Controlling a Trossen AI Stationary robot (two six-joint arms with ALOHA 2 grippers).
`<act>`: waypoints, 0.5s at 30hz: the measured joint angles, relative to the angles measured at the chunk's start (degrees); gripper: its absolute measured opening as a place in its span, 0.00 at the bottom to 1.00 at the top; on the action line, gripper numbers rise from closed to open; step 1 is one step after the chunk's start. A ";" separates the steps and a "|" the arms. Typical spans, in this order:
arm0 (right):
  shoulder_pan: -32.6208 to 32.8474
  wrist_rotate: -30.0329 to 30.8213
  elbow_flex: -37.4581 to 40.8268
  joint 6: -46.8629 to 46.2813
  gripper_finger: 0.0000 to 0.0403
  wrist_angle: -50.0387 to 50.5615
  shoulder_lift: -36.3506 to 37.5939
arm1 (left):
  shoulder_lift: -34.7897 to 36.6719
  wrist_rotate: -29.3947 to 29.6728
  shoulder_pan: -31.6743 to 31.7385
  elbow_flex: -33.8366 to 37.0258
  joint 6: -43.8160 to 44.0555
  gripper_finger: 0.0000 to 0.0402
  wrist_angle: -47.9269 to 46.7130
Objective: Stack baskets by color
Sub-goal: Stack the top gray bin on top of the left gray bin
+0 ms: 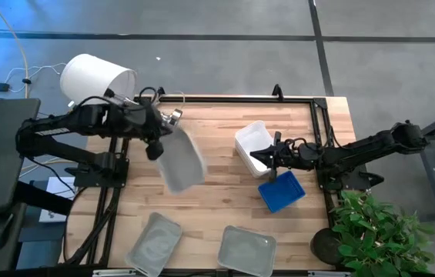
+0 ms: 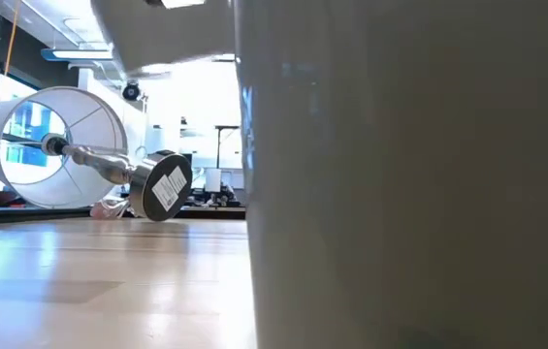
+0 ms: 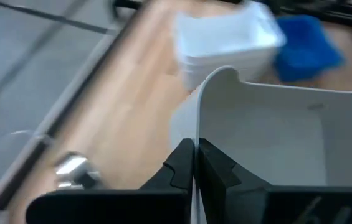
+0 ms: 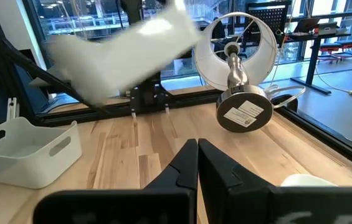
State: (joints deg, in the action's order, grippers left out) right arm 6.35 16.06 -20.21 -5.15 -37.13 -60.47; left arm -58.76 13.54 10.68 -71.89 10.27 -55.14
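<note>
While the left tool (image 1: 158,146) grips a grey basket (image 1: 180,160), the clenched right tool (image 1: 271,158) overlaps white baskets (image 1: 252,143) beside the blue one (image 1: 282,191).

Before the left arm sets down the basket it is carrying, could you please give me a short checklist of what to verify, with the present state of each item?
1. Left tool shut on the rim of the pale grey plastic basket: ok.
2. That basket is clear of the wooden table: ok, lifted and tilted.
3. Matching targets free: ok, two pale grey baskets lie apart at the near edge, not yet stacked.
4. Right tool out of the path: ok, shut, between the white basket and blue basket.
5. Fallen white lampshade clear: cannot tell.
</note>
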 joint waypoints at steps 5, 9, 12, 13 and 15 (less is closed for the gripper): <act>0.02 0.00 0.00 0.02 0.00 0.07 0.00 | -0.40 -3.98 -10.51 -1.35 4.11 0.00 -2.57; 0.00 0.00 0.00 -0.41 0.00 0.12 0.00 | -1.76 -3.99 -20.44 -2.82 5.42 0.00 -5.44; 0.02 0.02 0.00 -0.42 0.00 0.12 0.00 | -3.97 -3.62 -28.01 -3.37 7.76 0.00 -7.26; 0.00 0.02 0.00 -0.42 0.00 0.14 0.00 | -4.94 -3.44 -30.31 -3.72 8.48 0.00 -7.44; 0.00 0.02 0.00 -0.36 0.00 0.12 0.00 | -6.99 -3.26 -34.36 -4.65 10.49 0.00 -8.13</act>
State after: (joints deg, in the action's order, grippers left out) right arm 6.35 16.08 -20.21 -5.51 -37.01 -60.47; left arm -65.75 10.28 -23.68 -76.54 20.77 -63.27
